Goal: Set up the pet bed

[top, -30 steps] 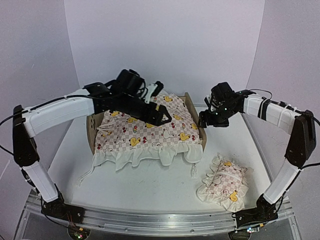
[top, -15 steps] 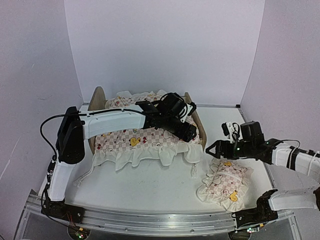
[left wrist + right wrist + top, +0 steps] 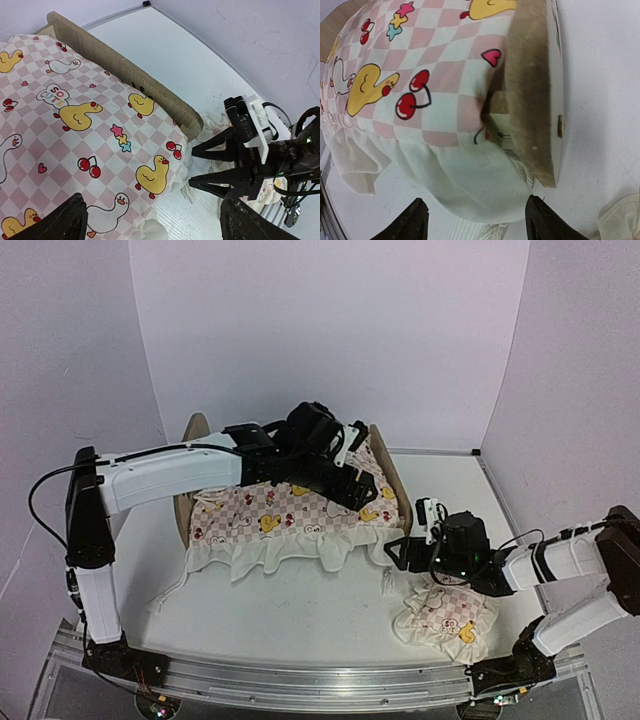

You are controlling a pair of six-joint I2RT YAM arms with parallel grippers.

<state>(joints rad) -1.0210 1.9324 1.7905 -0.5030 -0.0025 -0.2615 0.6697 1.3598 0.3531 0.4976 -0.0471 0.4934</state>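
The pet bed point(image 3: 195, 432) is a light-wood frame at the back of the table, and a frilled cartoon-print quilt point(image 3: 290, 520) is spread over it. My left gripper point(image 3: 362, 492) hovers open above the quilt's right part, nothing between its fingers. In the left wrist view point(image 3: 157, 225) it looks down on the quilt point(image 3: 75, 115) and the bed's end board point(image 3: 125, 70). My right gripper point(image 3: 392, 556) is open, low by the bed's near right corner. In its own view point(image 3: 480, 222) the quilt's frill point(image 3: 470, 185) and the end board point(image 3: 535, 100) lie just ahead of the fingertips. The matching pillow point(image 3: 445, 615) lies under the right wrist.
A tassel cord point(image 3: 165, 590) trails from the quilt's left front corner, and another point(image 3: 386, 585) hangs at the right. Purple walls close in the back and sides. A metal rail point(image 3: 300, 680) runs along the near edge.
My left gripper moved right to the bed's right end, then drew back a little. My right gripper swung down and left to the bed's near right corner, and its fingers narrowed a little.
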